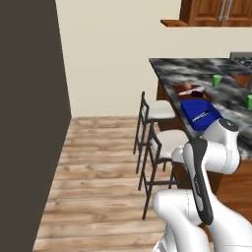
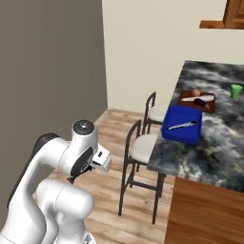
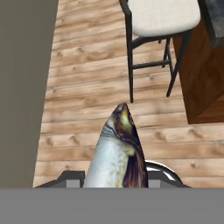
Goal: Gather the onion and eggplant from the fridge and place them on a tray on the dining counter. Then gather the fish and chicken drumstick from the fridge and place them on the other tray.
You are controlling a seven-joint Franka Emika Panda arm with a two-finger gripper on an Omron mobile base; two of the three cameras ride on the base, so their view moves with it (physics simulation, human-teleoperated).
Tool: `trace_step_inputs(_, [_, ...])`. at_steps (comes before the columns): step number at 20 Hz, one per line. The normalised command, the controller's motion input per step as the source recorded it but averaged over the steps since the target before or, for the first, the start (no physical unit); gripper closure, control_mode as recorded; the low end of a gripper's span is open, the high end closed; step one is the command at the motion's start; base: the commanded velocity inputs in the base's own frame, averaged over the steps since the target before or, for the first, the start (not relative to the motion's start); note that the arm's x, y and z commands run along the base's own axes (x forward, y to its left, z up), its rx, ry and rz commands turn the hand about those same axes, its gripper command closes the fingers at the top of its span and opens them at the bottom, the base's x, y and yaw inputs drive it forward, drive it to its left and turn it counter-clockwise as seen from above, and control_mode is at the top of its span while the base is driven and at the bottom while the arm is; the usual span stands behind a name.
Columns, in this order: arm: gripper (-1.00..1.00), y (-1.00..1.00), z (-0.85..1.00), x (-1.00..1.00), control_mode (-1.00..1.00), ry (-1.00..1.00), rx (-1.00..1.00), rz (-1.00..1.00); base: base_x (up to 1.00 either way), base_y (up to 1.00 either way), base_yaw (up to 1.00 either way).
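Observation:
A silver and brown fish (image 3: 118, 148) sticks up head-first between my fingers, and my gripper (image 3: 114, 181) is shut on it above the wooden floor. On the dining counter (image 2: 209, 143) lies a brown tray (image 2: 209, 106) with the reddish onion (image 2: 196, 92) and a long pale thing beside it, likely the eggplant (image 2: 202, 99). Nearer me sits a blue tray (image 2: 183, 136) with a slim pale item (image 2: 181, 126) on it, too small to name. The same trays appear as the brown tray (image 1: 178, 88) and the blue tray (image 1: 189, 109). The chicken drumstick cannot be made out.
Two dark-framed stools with pale seats (image 1: 160, 110) (image 1: 170, 140) stand along the counter's side. A tall dark grey panel (image 1: 29, 123) fills the left. Green cups (image 1: 217, 80) (image 1: 250, 102) stand on the counter. Wooden floor (image 1: 98, 167) lies open between panel and stools.

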Motion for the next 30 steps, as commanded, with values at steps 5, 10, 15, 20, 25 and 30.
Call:
trace_step_inputs(5, [1.0,0.0,0.0,0.0,1.0,0.0,0.0,0.0,0.34,0.35,-0.38])
trace_step_inputs(10, [1.0,0.0,0.0,0.0,1.0,0.0,0.0,0.0,0.27,0.26,-0.42])
trace_step_inputs(15, [1.0,0.0,0.0,0.0,1.0,0.0,0.0,0.0,0.33,0.25,-0.4])
trace_step_inputs(20, [1.0,0.0,0.0,0.0,1.0,0.0,0.0,0.0,0.28,0.27,-0.38])
trace_step_inputs(25, [1.0,0.0,0.0,0.0,1.0,0.0,0.0,0.0,0.14,0.36,-0.37])
trace_step_inputs(30, [1.0,0.0,0.0,0.0,1.0,0.0,0.0,0.0,0.27,0.42,-0.34])
